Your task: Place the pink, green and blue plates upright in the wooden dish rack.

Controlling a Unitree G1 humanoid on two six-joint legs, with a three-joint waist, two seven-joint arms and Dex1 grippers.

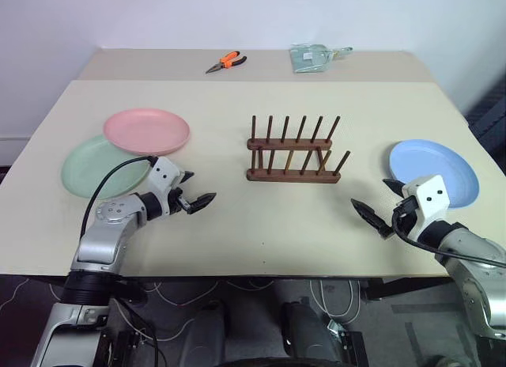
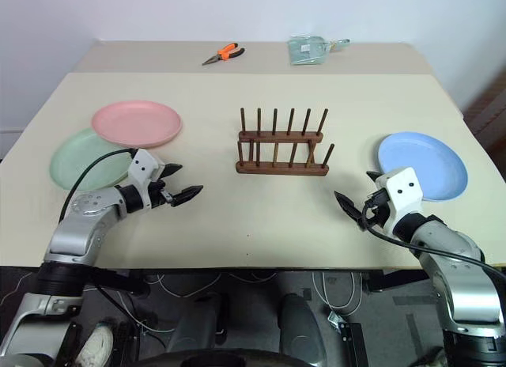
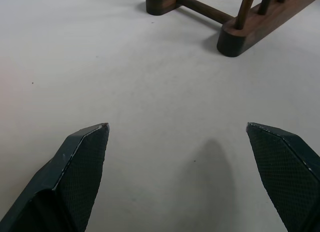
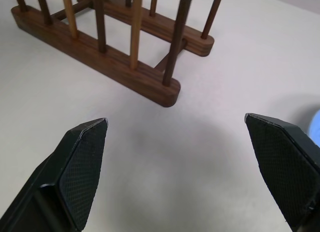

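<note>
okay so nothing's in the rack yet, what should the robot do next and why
Probably swing the open right gripper toward the blue plate and grasp its rim. That plate lies alone beside that gripper, the wooden dish rack stands empty, and the pink plate overlaps the green plate.

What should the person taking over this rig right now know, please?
Left end effector: open, empty, above the table near the plates on the left.
Right end effector: open, empty, beside the blue plate.
Pink plate lies flat, overlapping the green plate.
Wooden dish rack stands mid-table, empty.
Done: nothing yet. Left: all three plates into the rack, upright.
</note>
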